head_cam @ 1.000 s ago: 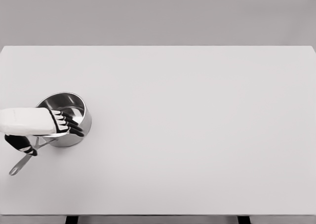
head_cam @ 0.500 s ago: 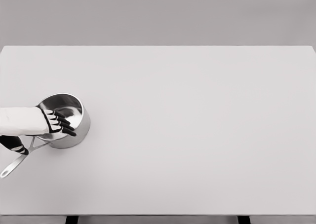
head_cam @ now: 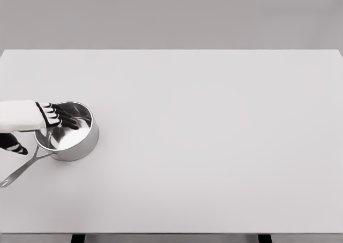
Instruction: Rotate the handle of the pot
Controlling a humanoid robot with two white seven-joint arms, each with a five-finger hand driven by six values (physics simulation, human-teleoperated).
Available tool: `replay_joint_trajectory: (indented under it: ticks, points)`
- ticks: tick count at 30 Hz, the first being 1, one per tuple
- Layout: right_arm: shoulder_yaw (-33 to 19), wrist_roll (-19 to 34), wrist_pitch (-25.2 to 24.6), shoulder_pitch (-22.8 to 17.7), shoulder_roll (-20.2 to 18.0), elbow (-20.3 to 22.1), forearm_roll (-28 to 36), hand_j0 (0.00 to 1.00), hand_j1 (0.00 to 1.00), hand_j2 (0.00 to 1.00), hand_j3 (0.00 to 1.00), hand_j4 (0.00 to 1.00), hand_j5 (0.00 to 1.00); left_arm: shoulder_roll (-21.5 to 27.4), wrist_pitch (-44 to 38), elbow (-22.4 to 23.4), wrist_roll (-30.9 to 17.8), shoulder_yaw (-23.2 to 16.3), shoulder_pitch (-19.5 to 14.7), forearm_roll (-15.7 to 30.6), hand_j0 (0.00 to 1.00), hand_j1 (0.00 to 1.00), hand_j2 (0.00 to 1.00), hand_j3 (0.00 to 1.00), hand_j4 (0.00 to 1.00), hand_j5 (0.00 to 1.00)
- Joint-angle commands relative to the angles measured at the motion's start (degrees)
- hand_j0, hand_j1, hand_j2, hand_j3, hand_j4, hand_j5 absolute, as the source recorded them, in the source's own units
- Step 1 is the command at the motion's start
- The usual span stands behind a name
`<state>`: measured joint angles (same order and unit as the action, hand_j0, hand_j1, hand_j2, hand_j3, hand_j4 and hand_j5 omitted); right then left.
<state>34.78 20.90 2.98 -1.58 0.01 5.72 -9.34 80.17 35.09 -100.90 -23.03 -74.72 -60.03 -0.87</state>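
Note:
A shiny steel pot (head_cam: 68,138) stands on the white table (head_cam: 214,136) near its left edge. Its long handle (head_cam: 20,171) points to the lower left and reaches almost to the picture's edge. My left hand (head_cam: 56,117) comes in from the left and hovers over the pot's back left rim. The fingers (head_cam: 67,118) are stretched out over the opening and the thumb (head_cam: 13,145) hangs apart below, above the handle. The hand holds nothing.
The table's left edge lies close to the handle's end. Its front edge runs along the bottom, with two dark legs (head_cam: 77,238) showing beneath.
The left hand has risen and drawn back to the left, from the pot's front rim to its back rim. The handle has swung a little further left.

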Motion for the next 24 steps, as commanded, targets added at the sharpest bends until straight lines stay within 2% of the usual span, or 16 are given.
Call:
replay_joint_trajectory:
  ticks: [1,7,18,24]
  points:
    - [0.02,0.02,0.01,0.0,-0.01,0.0,0.02,1.0,1.0,1.0,1.0,1.0,1.0,0.42,-0.09,-0.08,1.06,-0.51,0.0,1.58,1.0,1.0,1.0,1.0,1.0,1.0]
    - [0.02,0.02,0.01,0.0,-0.01,0.0,0.02,1.0,1.0,1.0,1.0,1.0,1.0,1.22,-0.09,-0.08,1.24,-8.51,0.18,1.49,1.0,1.0,1.0,1.0,1.0,1.0]
    - [0.02,0.02,0.01,0.0,-0.01,0.0,0.02,1.0,1.0,1.0,1.0,1.0,1.0,2.36,-0.09,0.27,1.24,-9.04,0.18,1.22,1.0,1.0,1.0,1.0,1.0,1.0]
    - [0.02,0.02,0.01,0.0,-0.01,0.0,0.02,1.0,1.0,1.0,1.0,1.0,1.0,2.27,-0.09,2.29,1.15,-8.34,0.18,0.43,1.0,1.0,1.0,1.0,1.0,1.0]
